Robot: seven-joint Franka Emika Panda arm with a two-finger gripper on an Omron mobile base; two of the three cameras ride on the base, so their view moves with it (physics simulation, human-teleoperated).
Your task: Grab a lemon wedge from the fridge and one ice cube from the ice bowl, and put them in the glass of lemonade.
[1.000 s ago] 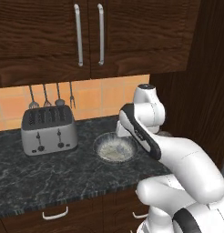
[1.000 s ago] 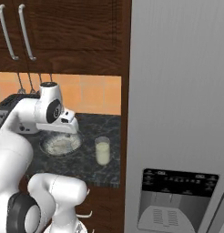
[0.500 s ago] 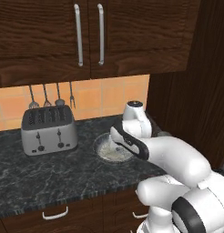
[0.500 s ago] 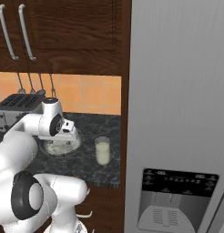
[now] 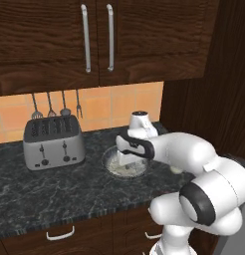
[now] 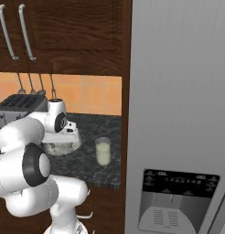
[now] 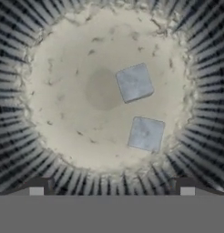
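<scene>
Fingertips of the gripper [image 7: 112,190] sit spread wide at the bottom corners of the hand view, holding nothing, aimed straight down into the ice bowl [image 7: 45,113]. Two pale square cubes lie on its sandy floor: one ice cube [image 7: 134,82] right of centre, a second cube [image 7: 146,134] just below it, apart from each other. In the left base view the hand hangs over the bowl [image 5: 125,167] at mid-frame, with a toaster [image 5: 53,141] at the left. In the right base view the glass of lemonade [image 6: 103,151] stands just right of the bowl, and the fridge [image 6: 178,114] fills the right side, doors shut. This looks like the ice-picking step; next, I'd judge, the hand must centre over one cube, drop, and close.
</scene>
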